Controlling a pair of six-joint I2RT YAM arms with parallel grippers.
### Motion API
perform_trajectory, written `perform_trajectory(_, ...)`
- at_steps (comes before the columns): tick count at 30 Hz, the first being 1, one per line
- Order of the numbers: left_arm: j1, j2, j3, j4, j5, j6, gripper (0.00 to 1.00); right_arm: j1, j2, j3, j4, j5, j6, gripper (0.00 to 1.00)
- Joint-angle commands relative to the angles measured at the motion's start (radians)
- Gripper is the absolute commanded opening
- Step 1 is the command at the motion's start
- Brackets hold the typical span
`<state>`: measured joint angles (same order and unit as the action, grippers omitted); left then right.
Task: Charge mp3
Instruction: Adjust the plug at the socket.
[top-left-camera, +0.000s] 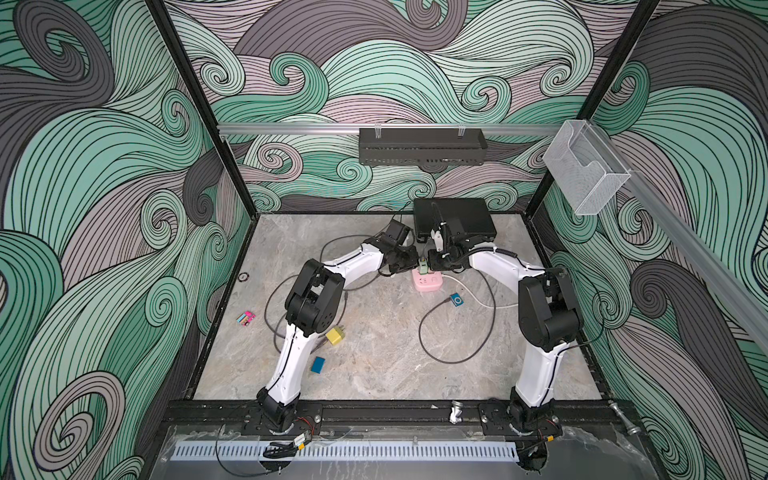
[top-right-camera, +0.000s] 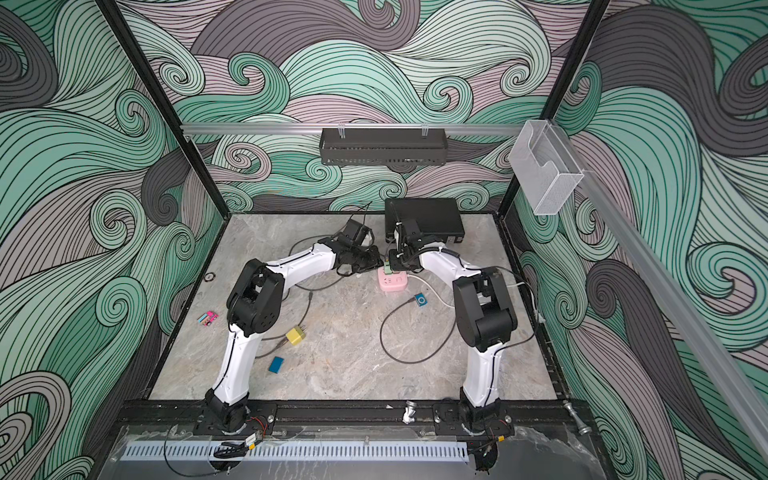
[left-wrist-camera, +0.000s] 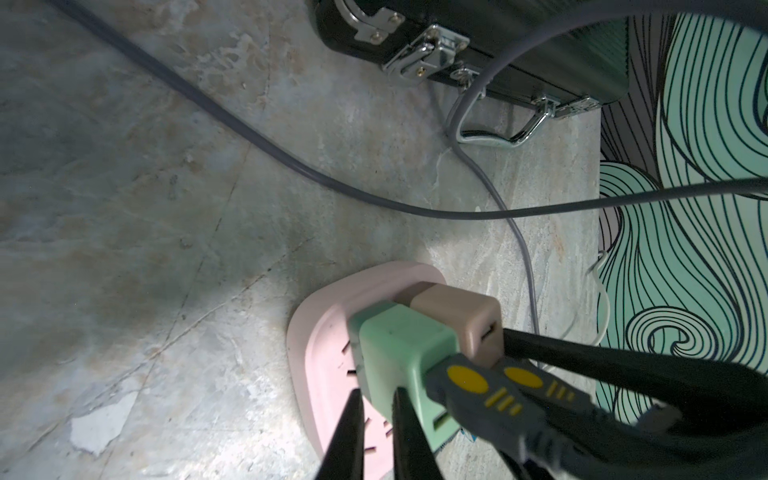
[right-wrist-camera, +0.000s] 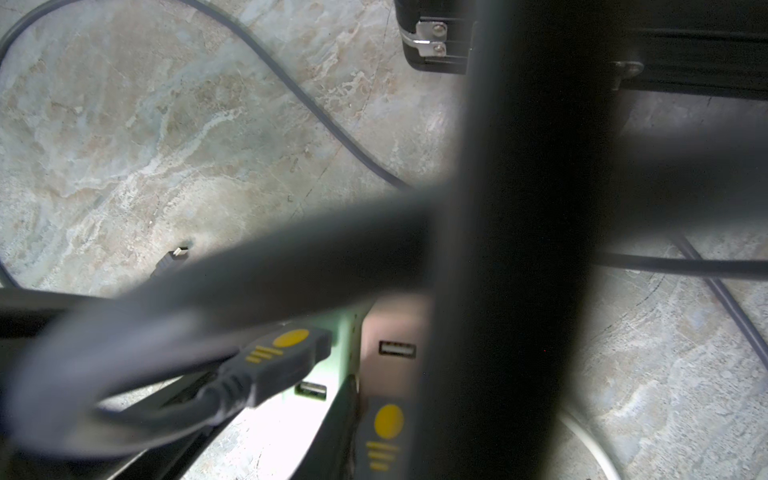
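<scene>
You're pinching the USB plug (right-wrist-camera: 384, 436) in the right gripper (right-wrist-camera: 388, 405), left gripper (left-wrist-camera: 377, 392) nearly closed and empty, and risking a skewed push levering the beige adapter (right-wrist-camera: 395, 324) loose.

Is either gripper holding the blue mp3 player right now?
No, the blue mp3 player lies on the table, off to the side of the pink power strip where both arms reach.

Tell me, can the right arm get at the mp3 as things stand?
Probably yes: the mp3 lies uncovered, close to the right arm. But the right gripper seems to hold a plug at the strip, so it must release that first.
</scene>
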<state>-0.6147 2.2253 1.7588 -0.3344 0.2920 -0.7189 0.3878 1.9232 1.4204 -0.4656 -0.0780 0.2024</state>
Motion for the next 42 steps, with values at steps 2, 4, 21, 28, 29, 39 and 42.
perform_trajectory(2, -0.043, 0.026, 0.051, 0.016, 0.033, 0.021, 0.14, 0.087, -0.002, -0.035, -0.038, -0.103, -0.007, 0.42)
perform_trajectory(4, -0.045, 0.024, 0.052, 0.014, 0.030, 0.022, 0.14, 0.087, -0.027, -0.051, -0.025, -0.105, 0.007, 0.47)
perform_trajectory(21, -0.071, 0.002, 0.045, -0.005, 0.013, 0.030, 0.11, 0.087, -0.105, -0.103, 0.040, -0.135, 0.026, 0.53)
perform_trajectory(28, -0.087, -0.016, 0.029, -0.004, 0.004, 0.029, 0.11, 0.086, -0.064, -0.130, 0.085, -0.175, 0.037, 0.52)
perform_trajectory(29, -0.089, -0.019, 0.024, -0.002, 0.003, 0.026, 0.11, 0.086, -0.060, -0.138, 0.096, -0.182, 0.039, 0.52)
perform_trajectory(39, -0.126, -0.029, 0.025, -0.003, -0.002, 0.022, 0.10, 0.074, 0.000, -0.123, 0.139, -0.271, -0.011, 0.51)
perform_trajectory(42, -0.138, -0.036, 0.027, -0.025, -0.034, 0.030, 0.10, 0.068, -0.006, -0.125, 0.117, -0.286, -0.040, 0.51)
